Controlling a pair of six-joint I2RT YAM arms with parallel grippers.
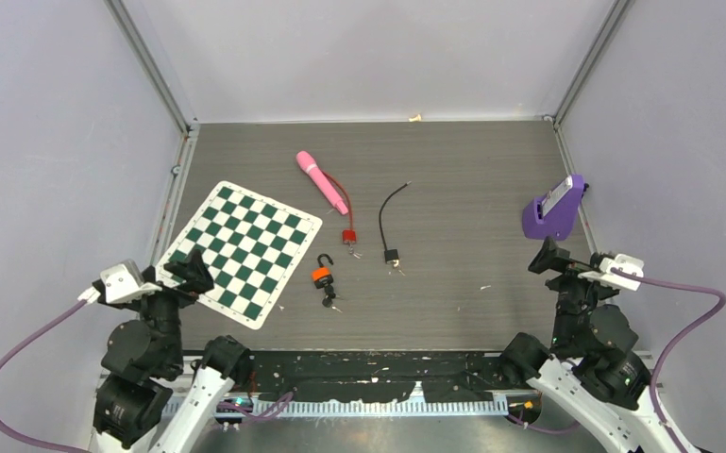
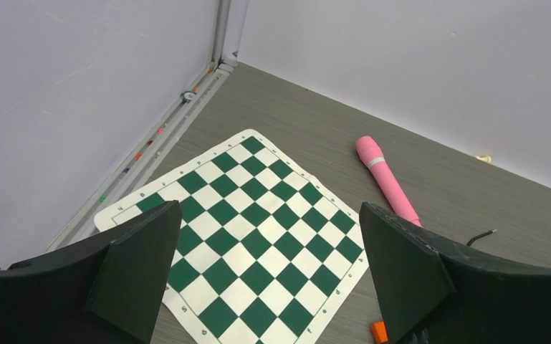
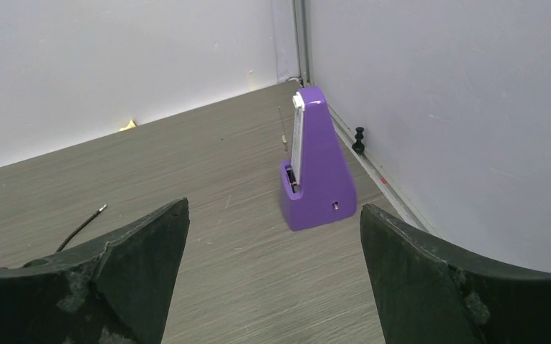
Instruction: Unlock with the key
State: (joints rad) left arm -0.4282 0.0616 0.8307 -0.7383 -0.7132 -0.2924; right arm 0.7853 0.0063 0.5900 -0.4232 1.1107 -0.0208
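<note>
Three small padlocks lie mid-table in the top view. An orange padlock [image 1: 322,275] has its shackle swung up and a dark key [image 1: 331,302] just below it. A red padlock [image 1: 348,236] sits on a red cable, and a black padlock [image 1: 391,255] on a black cable [image 1: 394,203]; tiny silvery keys lie beside each. My left gripper [image 1: 194,269] hovers open over the chessboard mat's near corner, left of the locks. My right gripper [image 1: 543,257] is open at the far right, apart from them. Both wrist views show wide empty jaws: left gripper [image 2: 269,208], right gripper [image 3: 273,206].
A green-and-white chessboard mat [image 1: 241,250] [image 2: 258,229] lies at left. A pink cylinder [image 1: 322,181] [image 2: 387,179] lies behind the locks. A purple wedge-shaped device [image 1: 555,208] [image 3: 315,165] stands near the right wall, with a black pawn [image 3: 359,138] by the rail behind it.
</note>
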